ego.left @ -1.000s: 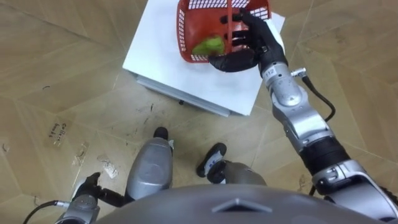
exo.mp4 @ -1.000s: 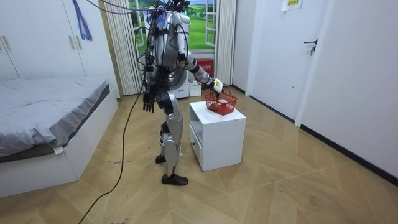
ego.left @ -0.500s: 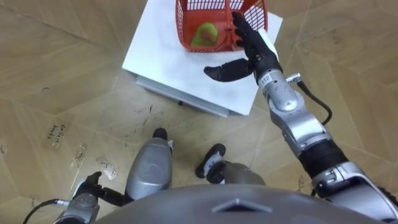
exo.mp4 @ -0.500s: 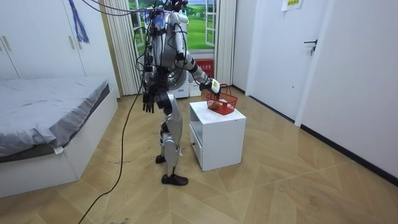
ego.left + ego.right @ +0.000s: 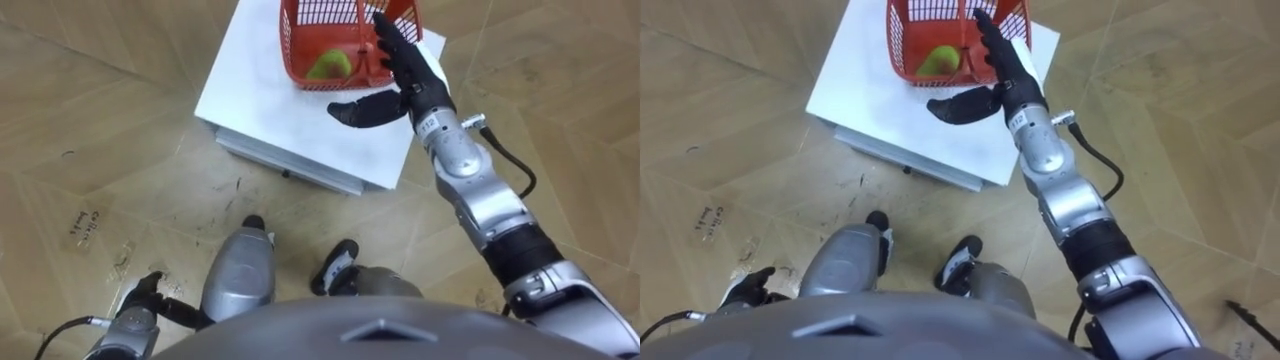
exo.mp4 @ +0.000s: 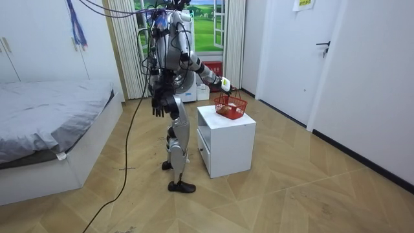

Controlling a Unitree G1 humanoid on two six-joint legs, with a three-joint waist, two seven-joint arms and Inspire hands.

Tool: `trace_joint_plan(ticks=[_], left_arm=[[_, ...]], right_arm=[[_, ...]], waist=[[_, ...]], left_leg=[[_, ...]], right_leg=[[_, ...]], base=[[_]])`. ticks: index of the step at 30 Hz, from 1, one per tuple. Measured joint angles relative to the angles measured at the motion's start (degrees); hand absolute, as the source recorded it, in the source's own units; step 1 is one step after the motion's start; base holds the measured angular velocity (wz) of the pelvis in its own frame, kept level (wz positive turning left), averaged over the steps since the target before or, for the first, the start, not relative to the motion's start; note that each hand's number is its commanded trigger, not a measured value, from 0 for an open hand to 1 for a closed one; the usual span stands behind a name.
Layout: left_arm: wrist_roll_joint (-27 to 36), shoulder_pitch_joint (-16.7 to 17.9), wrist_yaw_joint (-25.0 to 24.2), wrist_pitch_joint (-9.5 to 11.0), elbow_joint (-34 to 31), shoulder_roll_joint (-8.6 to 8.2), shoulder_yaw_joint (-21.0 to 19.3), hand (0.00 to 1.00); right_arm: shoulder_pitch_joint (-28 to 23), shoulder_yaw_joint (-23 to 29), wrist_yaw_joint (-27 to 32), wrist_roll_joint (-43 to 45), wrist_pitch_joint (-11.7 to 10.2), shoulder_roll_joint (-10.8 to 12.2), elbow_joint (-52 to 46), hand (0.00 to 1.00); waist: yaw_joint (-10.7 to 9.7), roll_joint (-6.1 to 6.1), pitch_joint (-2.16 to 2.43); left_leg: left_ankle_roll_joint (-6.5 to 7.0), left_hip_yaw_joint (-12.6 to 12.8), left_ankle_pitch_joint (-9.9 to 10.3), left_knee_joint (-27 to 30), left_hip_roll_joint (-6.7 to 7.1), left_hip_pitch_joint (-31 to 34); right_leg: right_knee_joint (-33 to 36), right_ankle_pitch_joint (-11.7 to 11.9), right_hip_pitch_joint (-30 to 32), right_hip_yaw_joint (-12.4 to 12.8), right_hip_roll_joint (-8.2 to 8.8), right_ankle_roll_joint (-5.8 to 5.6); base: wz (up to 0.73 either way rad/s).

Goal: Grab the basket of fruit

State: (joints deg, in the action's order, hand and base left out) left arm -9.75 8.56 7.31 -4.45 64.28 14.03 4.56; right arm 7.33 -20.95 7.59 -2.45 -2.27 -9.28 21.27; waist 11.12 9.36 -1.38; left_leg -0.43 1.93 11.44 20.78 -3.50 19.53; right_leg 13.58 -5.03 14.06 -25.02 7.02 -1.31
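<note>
A red mesh fruit basket [image 5: 296, 40] stands upright on the white cabinet [image 5: 270, 110], its handle raised. A green fruit [image 5: 328, 65] lies inside it. My right hand [image 5: 405, 75] is open at the basket's near right side. Its straight fingers reach along the basket's wall by the handle, and the thumb sticks out to the left over the cabinet top. I cannot tell whether the fingers touch the basket. My left hand [image 5: 140, 305] hangs low by my side, with relaxed fingers in the room view [image 6: 157, 103]. I stand close in front of the cabinet [image 6: 226, 142].
The cabinet has a drawer on its front side. A bed [image 6: 52, 123] fills the room view's left, and a closed door [image 6: 330, 52] is at its right. Curtains and a window are behind me. Wooden floor surrounds the cabinet.
One second ago my right hand gripped the basket's near wall and the basket was tilted. The hand has since opened, and the basket stands level on the cabinet.
</note>
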Motion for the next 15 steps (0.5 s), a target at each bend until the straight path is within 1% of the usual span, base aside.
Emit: trace_joint_plan(ticks=[1, 2, 3, 4, 5, 6, 7, 8, 9, 10, 11, 12, 13, 14, 15], left_arm=[[-0.1, 0.0, 0.0, 0.1, -0.1, -0.05, -0.3, 0.00], [-0.1, 0.0, 0.1, 0.2, -0.2, -0.08, -0.5, 0.00], [0.0, 0.0, 0.5, 0.7, -0.2, -0.06, -0.8, 0.00], [0.0, 0.1, 1.2, 1.1, -0.2, -0.05, -1.3, 0.00], [0.0, 0.1, 1.4, 1.1, -0.2, -0.04, -1.6, 0.00], [0.0, 0.1, 1.8, 1.2, -0.2, -0.06, -1.8, 0.00], [0.0, 0.1, 1.9, 1.3, -0.3, -0.07, -1.8, 0.00], [0.0, 0.1, 2.1, 1.5, -0.5, -0.10, -2.3, 0.00], [0.0, 0.1, 2.3, 1.6, -0.8, -0.13, -3.4, 0.00], [0.0, 0.1, 2.5, 1.7, -1.0, -0.18, -4.7, 0.00], [0.0, 0.2, 2.8, 1.7, -1.3, -0.22, -5.4, 0.00], [0.1, 0.2, 3.4, 1.9, -1.7, -0.41, -6.3, 0.00], [0.2, 0.2, 3.9, 1.9, -2.0, -0.61, -6.9, 0.00], [0.3, 0.3, 4.1, 1.9, -2.3, -0.69, -7.0, 0.00], [0.4, 0.5, 4.7, 1.9, -3.0, -0.99, -7.2, 0.00]], right_arm=[[-1.4, 0.6, 0.2, 1.1, -0.4, -0.1, -0.8, 0.00], [-2.3, 0.9, 0.3, 1.5, -0.4, -0.2, -1.6, 0.00], [-4.2, 1.8, 0.5, 2.0, -0.8, -0.4, -3.5, 0.00], [-5.7, 2.3, 0.8, 2.4, -1.6, -0.6, -4.6, 0.00], [-6.3, 2.3, 1.1, 2.4, -1.9, -0.9, -4.7, 0.00], [-7.4, 2.3, 1.1, 2.4, -2.0, -1.6, -5.0, 0.00], [-8.1, 2.4, 1.1, 2.3, -2.0, -2.0, -5.3, 0.00], [-9.6, 3.1, 1.1, 2.9, -2.0, -2.5, -5.9, 0.00], [-10.7, 4.4, 1.2, 3.7, -2.0, -2.4, -6.3, 0.00], [-11.0, 5.2, 1.4, 4.7, -2.0, -2.5, -6.4, 0.00], [-11.2, 5.7, 1.5, 5.4, -2.0, -2.6, -6.7, 0.00], [-12.1, 6.9, 1.9, 6.7, -2.0, -2.9, -7.8, 0.00], [-13.2, 7.8, 2.6, 8.2, -2.0, -3.6, -8.7, 0.00], [-13.9, 8.3, 2.8, 8.7, -2.1, -3.7, -8.8, 0.00], [-15.4, 9.3, 3.7, 9.9, -2.3, -3.9, -8.6, 0.00]], waist=[[0.0, -0.05, 0.12], [0.0, -0.10, 0.10], [-0.3, -0.30, 0.15], [-0.8, -0.66, 0.09], [-1.1, -0.81, 0.17], [-1.7, -1.39, 0.27], [-1.9, -1.72, 0.38], [-2.6, -2.30, 0.63], [-3.0, -2.83, 0.88], [-3.2, -3.13, 1.04], [-3.4, -3.28, 1.04], [-4.1, -3.68, 1.18], [-4.7, -4.31, 1.03], [-5.1, -4.53, 1.06], [-5.9, -4.85, 1.24]], left_leg=[[0.01, 0.6, 0.0, -0.4, -0.07, -0.8], [0.01, 0.9, 0.0, -0.7, -0.12, -1.3], [0.01, 1.4, 0.0, -1.1, -0.16, -1.8], [0.01, 1.8, 0.0, -1.5, -0.24, -2.5], [0.00, 2.2, 0.0, -1.7, -0.29, -3.1], [0.00, 2.9, 0.0, -2.4, -0.30, -4.4], [0.00, 3.2, 0.0, -2.7, -0.30, -5.0], [0.01, 3.8, 0.0, -3.5, -0.29, -6.3], [0.01, 4.7, 0.0, -4.2, -0.33, -7.5], [0.01, 6.1, 0.0, -4.9, -0.58, -8.7], [-0.02, 6.4, 0.0, -5.4, -0.72, -9.3], [-0.02, 7.0, -0.1, -6.0, -0.73, -10.7], [0.00, 7.5, -0.1, -6.9, -0.73, -12.4], [-0.01, 7.5, -0.1, -7.3, -0.70, -13.2], [-0.01, 7.5, -0.1, -7.8, -0.64, -14.3]], right_leg=[[0.0, 0.0, -0.3, 0.7, -0.05, -0.03], [0.0, 0.0, -0.5, 1.1, -0.07, -0.05], [0.0, 0.0, -0.5, 1.4, -0.08, -0.05], [-0.1, 0.0, -1.0, 1.6, -0.10, -0.06], [-0.1, 0.0, -1.2, 1.8, -0.13, -0.06], [-0.1, 0.0, -1.9, 2.7, -0.14, -0.07], [-0.1, 0.0, -2.2, 2.9, -0.14, -0.07], [-0.1, 0.0, -2.8, 3.3, -0.10, -0.07], [-0.1, 0.0, -3.2, 4.3, -0.17, -0.08], [-0.1, 0.0, -3.5, 5.3, -0.28, -0.09], [-0.1, 0.0, -3.7, 5.9, -0.30, -0.10], [-0.1, 0.0, -4.3, 6.4, -0.35, -0.11], [-0.1, 0.0, -5.5, 6.8, -0.45, -0.12], [-0.2, 0.0, -6.0, 6.9, -0.49, -0.13], [-0.6, 0.0, -7.0, 6.9, -0.57, -0.19]], base=[[-0.18], [-0.22], [-0.19], [-0.20], [-0.24], [-0.22], [-0.27], [-0.27], [-0.47], [-0.46], [-0.44], [-0.27], [-0.20], [-0.09], [0.00]])
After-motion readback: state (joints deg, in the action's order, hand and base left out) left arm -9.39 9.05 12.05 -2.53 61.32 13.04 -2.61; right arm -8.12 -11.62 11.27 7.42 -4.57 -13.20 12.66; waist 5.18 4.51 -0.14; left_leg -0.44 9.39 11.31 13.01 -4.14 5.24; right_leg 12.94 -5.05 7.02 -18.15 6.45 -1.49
